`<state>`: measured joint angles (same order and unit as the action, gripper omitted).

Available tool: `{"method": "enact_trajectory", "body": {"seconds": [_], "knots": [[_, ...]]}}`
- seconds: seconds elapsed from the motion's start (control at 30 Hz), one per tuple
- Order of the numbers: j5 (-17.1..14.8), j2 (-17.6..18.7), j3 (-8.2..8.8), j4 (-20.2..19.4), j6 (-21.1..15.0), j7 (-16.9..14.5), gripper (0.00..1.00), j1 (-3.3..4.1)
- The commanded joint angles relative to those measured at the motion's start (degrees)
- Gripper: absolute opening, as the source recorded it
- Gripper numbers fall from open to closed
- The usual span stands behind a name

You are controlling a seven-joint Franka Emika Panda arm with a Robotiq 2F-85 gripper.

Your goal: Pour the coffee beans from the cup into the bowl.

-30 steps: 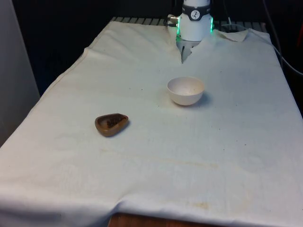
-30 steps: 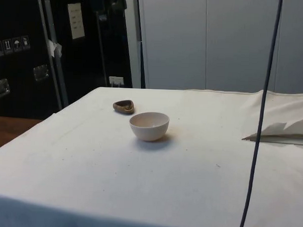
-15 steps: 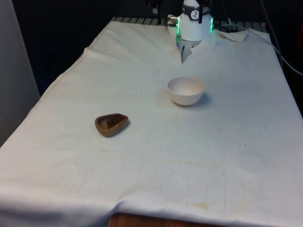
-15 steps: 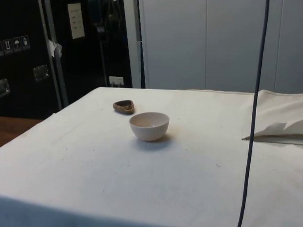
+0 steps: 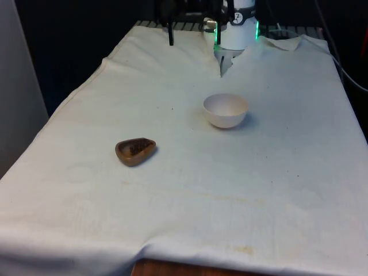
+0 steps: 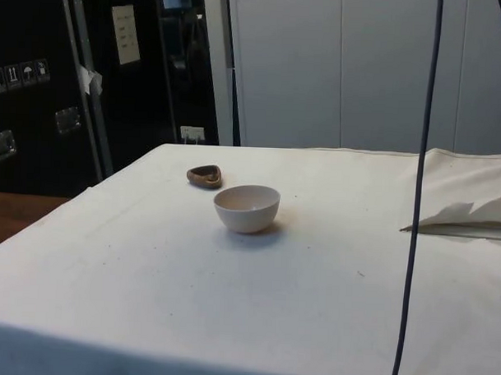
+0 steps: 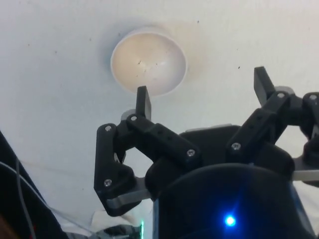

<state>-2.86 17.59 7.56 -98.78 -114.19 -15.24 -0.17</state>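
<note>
A small brown teardrop-shaped cup holding dark coffee beans sits on the white cloth, towards the front view's left. It also appears beyond the bowl in the side view. An empty white bowl stands upright near the middle of the table. My gripper is open with nothing between its fingers, and the wrist view looks down on the bowl from high up. In the front view one black finger hangs over the table's far end, well away from cup and bowl.
The robot's white base stands at the far end, with a raised fold of cloth beside it. A black cable hangs down close to the side camera. Dark cabinets stand behind the table.
The black gripper has swung into the top of the front view, towards that view's left. The hanging cable shifted slightly. Cup and bowl have stayed in place.
</note>
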Motion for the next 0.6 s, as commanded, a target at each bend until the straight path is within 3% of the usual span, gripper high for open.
{"method": "enact_trajectory", "body": {"seconds": [0.0,0.23,0.27,0.3,0.57], "knots": [[-0.6,0.1,0.17,-0.5,-1.3,-1.1,1.00,-0.40],[-2.2,1.3,2.29,-1.9,-4.4,-5.4,1.00,-0.74],[-1.8,1.3,2.58,-1.7,-3.7,-5.0,1.00,-0.34],[-2.4,1.5,2.58,-2.0,-4.8,-5.9,1.00,-0.74],[-4.0,3.2,3.84,-1.9,-7.0,-9.8,1.00,-0.69]]}}
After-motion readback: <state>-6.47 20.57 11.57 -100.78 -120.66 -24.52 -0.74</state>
